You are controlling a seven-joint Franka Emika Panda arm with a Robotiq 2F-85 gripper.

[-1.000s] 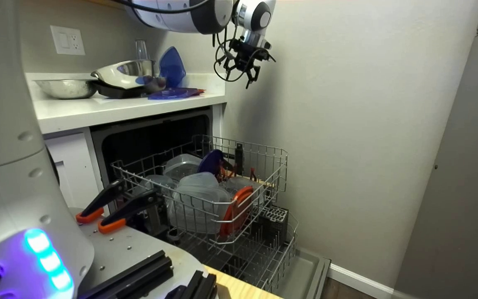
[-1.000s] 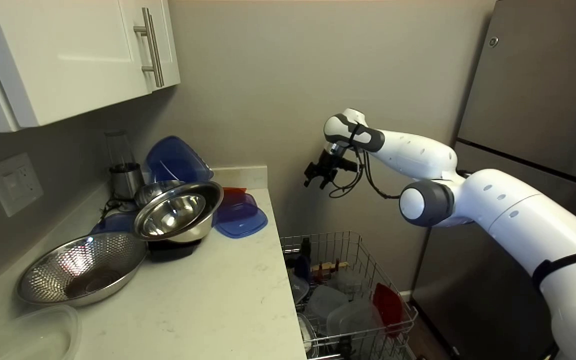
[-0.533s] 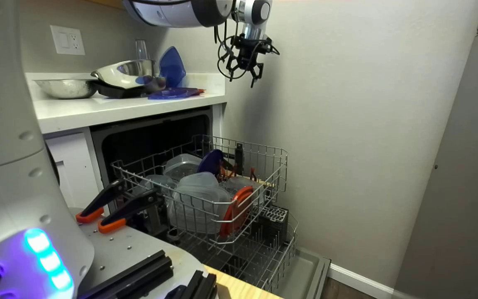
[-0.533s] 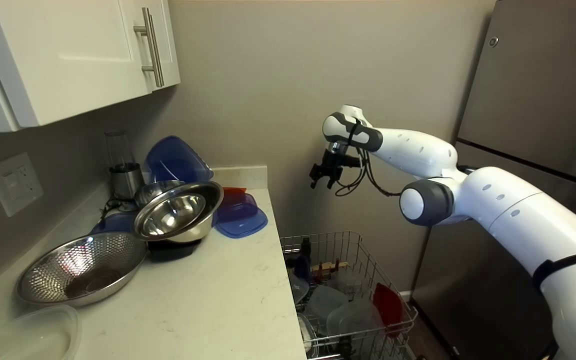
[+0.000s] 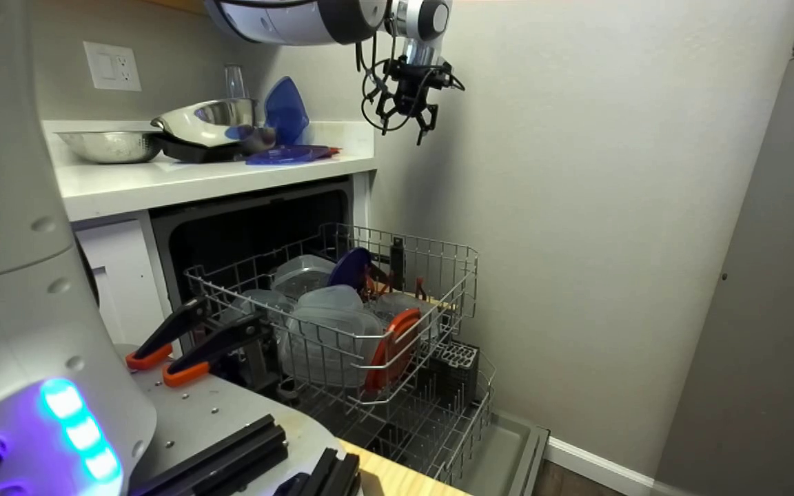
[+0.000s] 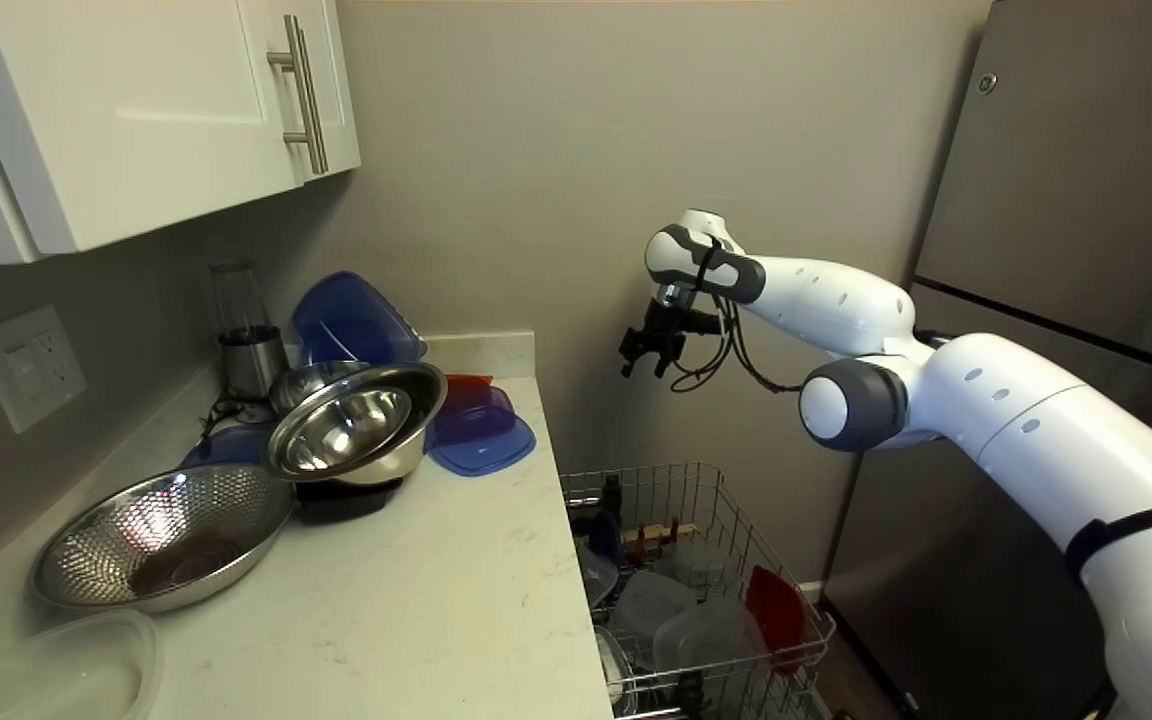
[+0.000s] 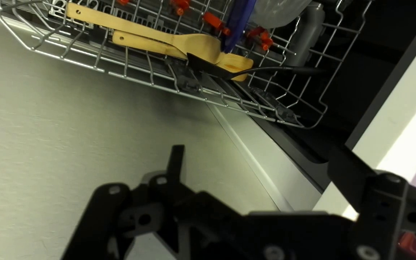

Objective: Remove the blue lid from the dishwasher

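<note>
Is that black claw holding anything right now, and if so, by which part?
Nothing is held. The gripper stands open with nothing between its jaws, and the blue lid sits apart from it, in the wire rack.

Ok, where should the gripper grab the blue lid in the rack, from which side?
I'd take the lid by its upper rim from above, the gripper straddling its thin edge: it stands roughly on edge in the rack, a narrow strip in the wrist view. A clear container beside one face may leave little room.
</note>
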